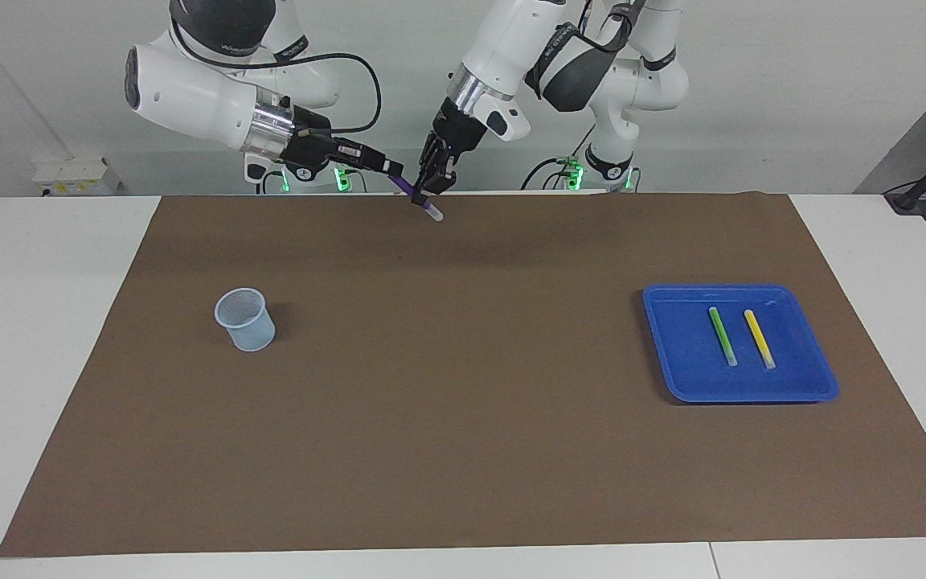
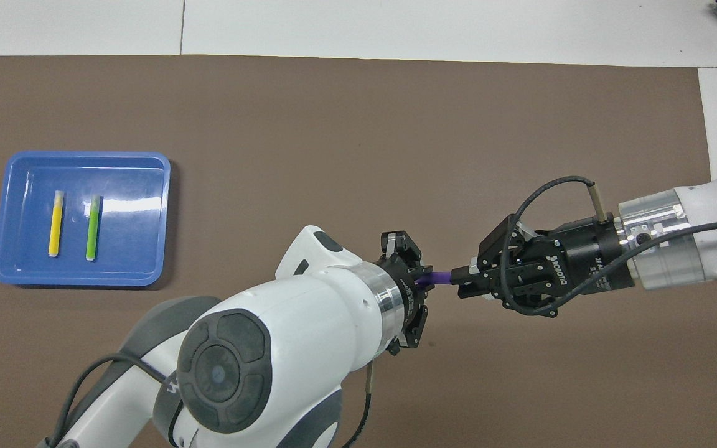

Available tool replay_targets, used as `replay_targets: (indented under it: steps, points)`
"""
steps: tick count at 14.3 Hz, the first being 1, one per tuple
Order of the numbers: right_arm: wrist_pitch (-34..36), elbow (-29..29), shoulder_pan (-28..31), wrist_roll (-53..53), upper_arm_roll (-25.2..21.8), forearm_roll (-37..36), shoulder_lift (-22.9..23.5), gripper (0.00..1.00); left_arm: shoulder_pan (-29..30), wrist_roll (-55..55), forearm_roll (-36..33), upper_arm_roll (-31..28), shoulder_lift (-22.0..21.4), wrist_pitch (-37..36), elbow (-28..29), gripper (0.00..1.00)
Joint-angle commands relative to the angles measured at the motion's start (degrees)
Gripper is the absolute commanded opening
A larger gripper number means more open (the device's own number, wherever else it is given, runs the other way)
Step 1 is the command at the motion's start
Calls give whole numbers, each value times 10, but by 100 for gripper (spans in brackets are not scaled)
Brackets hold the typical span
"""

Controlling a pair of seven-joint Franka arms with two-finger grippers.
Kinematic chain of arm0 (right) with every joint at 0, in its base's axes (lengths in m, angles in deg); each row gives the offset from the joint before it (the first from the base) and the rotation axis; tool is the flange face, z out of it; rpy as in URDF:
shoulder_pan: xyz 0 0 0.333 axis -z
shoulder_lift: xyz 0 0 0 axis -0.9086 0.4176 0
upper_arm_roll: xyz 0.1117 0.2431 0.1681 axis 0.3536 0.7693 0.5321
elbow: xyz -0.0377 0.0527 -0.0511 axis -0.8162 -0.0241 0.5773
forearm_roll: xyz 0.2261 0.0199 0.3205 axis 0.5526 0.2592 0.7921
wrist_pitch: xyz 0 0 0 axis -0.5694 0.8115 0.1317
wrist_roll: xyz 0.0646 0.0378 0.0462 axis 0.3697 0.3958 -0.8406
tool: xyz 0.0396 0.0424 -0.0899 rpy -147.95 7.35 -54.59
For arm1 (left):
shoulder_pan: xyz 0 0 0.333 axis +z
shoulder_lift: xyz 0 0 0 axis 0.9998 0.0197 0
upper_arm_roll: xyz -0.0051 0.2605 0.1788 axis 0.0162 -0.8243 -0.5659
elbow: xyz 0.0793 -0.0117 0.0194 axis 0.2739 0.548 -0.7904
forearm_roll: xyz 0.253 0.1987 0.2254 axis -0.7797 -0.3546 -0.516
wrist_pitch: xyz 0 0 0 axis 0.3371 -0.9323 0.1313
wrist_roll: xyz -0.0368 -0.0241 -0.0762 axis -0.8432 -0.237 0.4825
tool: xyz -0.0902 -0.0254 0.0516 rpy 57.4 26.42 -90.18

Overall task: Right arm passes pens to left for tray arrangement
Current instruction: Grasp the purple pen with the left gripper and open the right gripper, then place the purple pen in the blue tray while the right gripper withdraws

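You see both end effectors raised over the robots' edge of the brown mat on the bench, each closed on the slim purple marker pen [image 1: 423, 201]: the right end effector [image 1: 395, 171] grips its upper end, the left end effector [image 1: 423, 195] clamps it near the pale tip. The shallow bright blue plastic tray [image 1: 676, 354] sits toward the left arm's end, holding the bright green pen [image 1: 723, 335] and yellow pen [image 1: 759, 338] side by side, apart. A small pale-blue translucent cup [image 1: 245, 320] stands toward the right arm's end.
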Motion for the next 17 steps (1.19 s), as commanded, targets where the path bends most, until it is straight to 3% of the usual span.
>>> replay_targets:
  steps: [1, 8, 9, 10, 11, 17]
  points:
    - [10, 8, 7, 0, 1, 11, -13, 50, -20, -4, -11, -7, -2, 2, 4, 0]
    - [13, 8, 6, -2, 1, 9, -13, 68, -3, 50, -15, -7, -2, -29, 4, 0]
    - [14, 8, 6, -9, 1, 8, -13, 76, 11, 73, -15, -7, -3, -48, 5, 0]
    - [14, 8, 6, -20, 1, 4, -13, 91, 25, 95, -15, -7, -6, -58, 10, 0]
    - [18, 8, 6, -27, 1, -4, -13, 100, 41, 121, -15, -7, -9, -64, 19, 0]
    - [18, 3, 9, -141, 0, -91, -12, 100, 165, 355, -14, -10, -21, -148, 36, 0]
